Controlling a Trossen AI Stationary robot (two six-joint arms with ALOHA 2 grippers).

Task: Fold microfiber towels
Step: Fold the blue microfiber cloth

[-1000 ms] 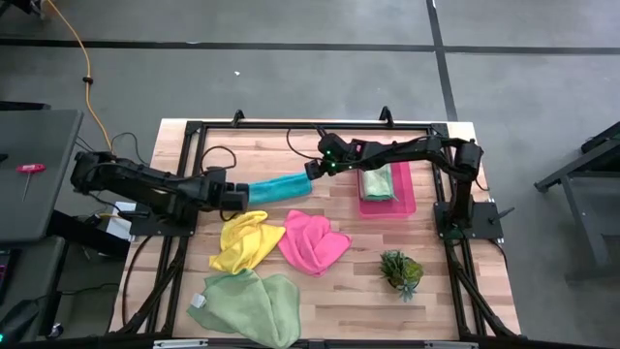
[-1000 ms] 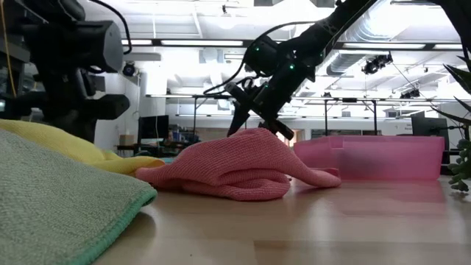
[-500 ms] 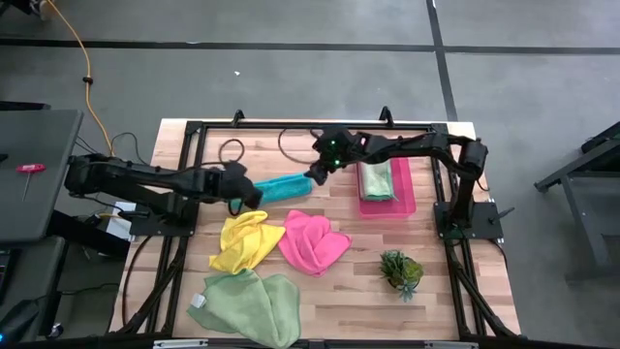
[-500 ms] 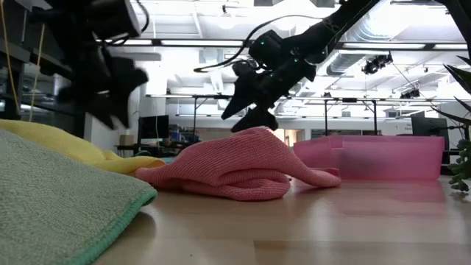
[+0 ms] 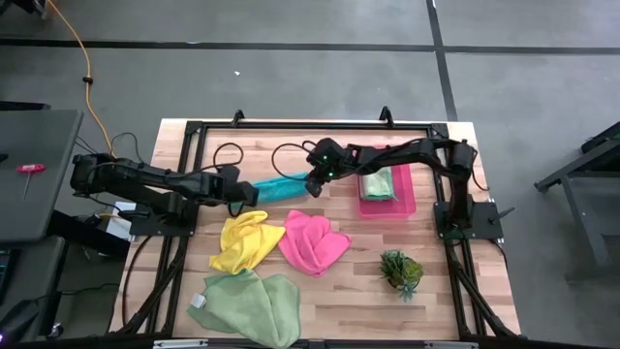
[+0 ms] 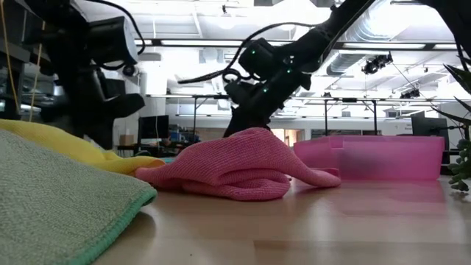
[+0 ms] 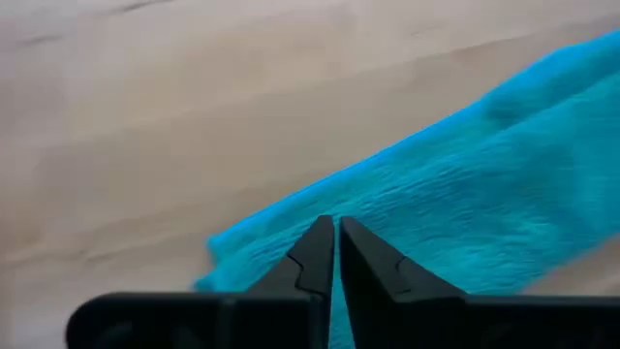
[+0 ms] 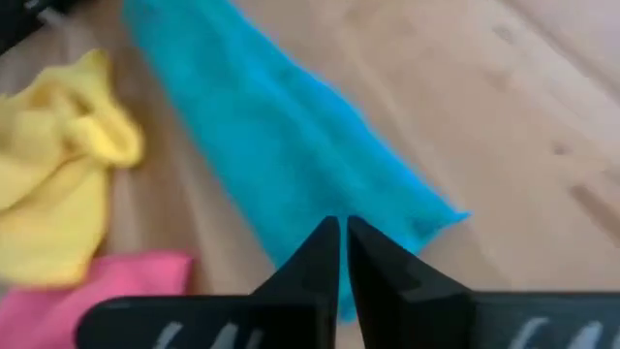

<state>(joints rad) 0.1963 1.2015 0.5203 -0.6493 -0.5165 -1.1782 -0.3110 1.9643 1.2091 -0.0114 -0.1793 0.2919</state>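
Observation:
A teal towel (image 5: 281, 184) lies as a long narrow strip on the wooden table, running left to right between my two grippers. My left gripper (image 5: 254, 192) is above its left end and is shut there (image 7: 335, 225). My right gripper (image 5: 312, 182) is above its right end, also shut (image 8: 343, 225). A yellow towel (image 5: 244, 239) and a hot pink towel (image 5: 312, 242) lie crumpled nearer the front. A pale green towel (image 5: 247, 302) lies at the front edge. My left gripper is shut, empty, just above the teal towel's left end (image 7: 281, 242), close to its corner and edge. The fingers come from the table's left, slanting down. The end lies on the table. My right gripper is shut, empty, just above the teal towel's right end (image 8: 397, 218), near its corner. The fingers come from the table's right, slanting down. The towel lies slack on the table.
A pink tray (image 5: 409, 194) stands at the right behind my right arm, with a folded pale green towel (image 5: 378, 179) in it. A small spiky plant (image 5: 400, 271) stands at the front right. Cables (image 5: 228, 153) lie at the back left.
My left gripper has tipped, gone a little toward the table's right and shut empty above the towel's left end. My right gripper has moved down and toward the near edge and shut empty above the right end. The teal towel now lies flatter and narrower.

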